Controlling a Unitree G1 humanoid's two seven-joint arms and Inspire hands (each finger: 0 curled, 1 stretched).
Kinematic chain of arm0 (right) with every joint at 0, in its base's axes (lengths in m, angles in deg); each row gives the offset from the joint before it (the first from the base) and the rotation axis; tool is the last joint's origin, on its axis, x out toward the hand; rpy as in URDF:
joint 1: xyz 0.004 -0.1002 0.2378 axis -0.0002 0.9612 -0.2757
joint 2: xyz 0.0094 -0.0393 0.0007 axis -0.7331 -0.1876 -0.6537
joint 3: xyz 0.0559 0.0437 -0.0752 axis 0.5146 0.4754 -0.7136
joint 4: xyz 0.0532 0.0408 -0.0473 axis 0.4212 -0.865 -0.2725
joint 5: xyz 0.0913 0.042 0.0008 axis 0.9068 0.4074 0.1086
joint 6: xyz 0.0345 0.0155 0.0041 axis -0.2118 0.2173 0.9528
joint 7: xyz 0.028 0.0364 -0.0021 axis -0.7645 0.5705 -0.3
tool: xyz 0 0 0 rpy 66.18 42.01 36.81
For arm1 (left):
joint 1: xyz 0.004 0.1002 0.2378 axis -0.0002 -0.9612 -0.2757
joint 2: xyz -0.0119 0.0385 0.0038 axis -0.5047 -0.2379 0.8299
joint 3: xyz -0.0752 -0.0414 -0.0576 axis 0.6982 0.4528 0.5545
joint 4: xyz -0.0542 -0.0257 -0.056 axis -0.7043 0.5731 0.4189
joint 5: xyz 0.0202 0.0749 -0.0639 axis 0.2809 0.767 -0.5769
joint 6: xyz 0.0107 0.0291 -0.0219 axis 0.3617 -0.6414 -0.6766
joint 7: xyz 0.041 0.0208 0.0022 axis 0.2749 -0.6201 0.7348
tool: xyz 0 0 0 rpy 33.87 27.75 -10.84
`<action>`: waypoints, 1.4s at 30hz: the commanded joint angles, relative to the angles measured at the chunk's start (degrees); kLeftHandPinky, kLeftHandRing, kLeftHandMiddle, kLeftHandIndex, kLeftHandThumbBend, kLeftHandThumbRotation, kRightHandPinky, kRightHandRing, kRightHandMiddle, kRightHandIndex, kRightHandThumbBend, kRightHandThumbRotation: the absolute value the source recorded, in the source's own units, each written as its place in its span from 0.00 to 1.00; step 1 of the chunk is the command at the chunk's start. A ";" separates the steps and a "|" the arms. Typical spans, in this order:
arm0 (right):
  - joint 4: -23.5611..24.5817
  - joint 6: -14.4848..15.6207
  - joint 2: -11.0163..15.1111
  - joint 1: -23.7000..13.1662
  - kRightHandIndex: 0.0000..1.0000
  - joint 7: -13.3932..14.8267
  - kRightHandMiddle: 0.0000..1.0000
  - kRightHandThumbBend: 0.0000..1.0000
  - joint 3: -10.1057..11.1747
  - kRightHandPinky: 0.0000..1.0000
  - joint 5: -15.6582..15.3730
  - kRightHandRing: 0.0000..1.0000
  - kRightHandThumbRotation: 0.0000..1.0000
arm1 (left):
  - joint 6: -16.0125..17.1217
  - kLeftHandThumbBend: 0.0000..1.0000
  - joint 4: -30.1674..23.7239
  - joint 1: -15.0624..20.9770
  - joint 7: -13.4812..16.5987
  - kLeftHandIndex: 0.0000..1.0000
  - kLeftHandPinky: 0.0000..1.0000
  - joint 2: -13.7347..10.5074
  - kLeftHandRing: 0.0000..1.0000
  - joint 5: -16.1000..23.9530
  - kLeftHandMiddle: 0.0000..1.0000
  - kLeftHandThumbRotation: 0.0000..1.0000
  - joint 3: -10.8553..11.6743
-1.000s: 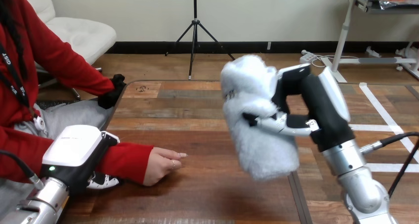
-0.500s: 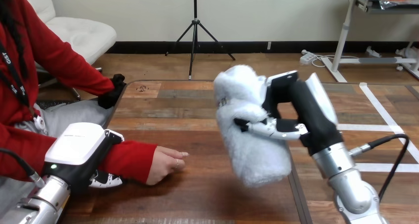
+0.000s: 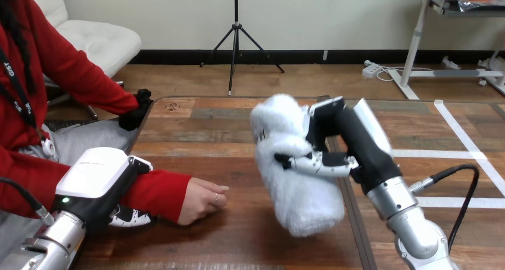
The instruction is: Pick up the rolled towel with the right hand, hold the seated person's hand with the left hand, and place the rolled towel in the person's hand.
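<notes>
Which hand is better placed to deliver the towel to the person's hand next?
Right: the right hand grips the rolled towel beside the person's hand; the left hand is at the person's sleeve.

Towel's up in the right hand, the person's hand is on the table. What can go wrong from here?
The person's hand lies curled, knuckles up, on the wooden table, so there is no open palm for the fluffy white rolled towel. The right hand grips the towel's upper part; its free low end could snag the table.
</notes>
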 commanded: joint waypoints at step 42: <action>-16.36 -2.11 -3.26 -15.15 0.13 7.87 0.15 0.58 -3.51 0.07 -5.64 0.11 0.00 | 0.22 0.81 -25.60 5.06 -7.41 0.39 0.28 6.52 0.31 -2.82 0.36 0.01 4.02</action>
